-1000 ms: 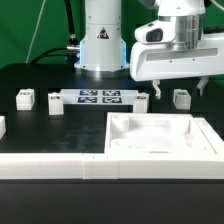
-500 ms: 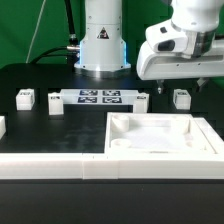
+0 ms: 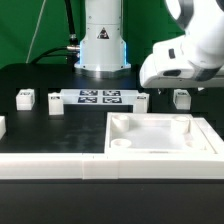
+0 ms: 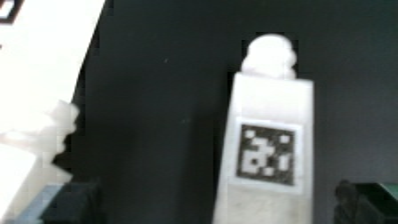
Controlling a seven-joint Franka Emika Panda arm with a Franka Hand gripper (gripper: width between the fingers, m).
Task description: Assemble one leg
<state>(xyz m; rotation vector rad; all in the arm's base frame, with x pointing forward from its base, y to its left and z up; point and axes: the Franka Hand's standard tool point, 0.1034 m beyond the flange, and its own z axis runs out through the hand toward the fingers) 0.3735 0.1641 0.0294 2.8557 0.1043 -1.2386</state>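
Observation:
Four small white legs show in the exterior view: two [image 3: 181,98] on the right, one of them under my gripper [image 3: 181,86], and two on the left [image 3: 25,97] [image 3: 56,103]. In the wrist view the leg [image 4: 267,150] is a long white post with a black-and-white tag and a rounded tip at its far end. My gripper [image 4: 217,205] is open around it, with dark fingertips [image 4: 63,205] on each side and gaps to the post. Its fingers are mostly hidden by the hand in the exterior view.
The large white tray-like part [image 3: 125,160] with a raised rim lies in front. The marker board [image 3: 100,97] lies behind it by the robot base. A white part's edge [image 4: 36,140] shows beside the leg in the wrist view.
The hand has tilted, staying over the rightmost leg. Nothing has been picked up.

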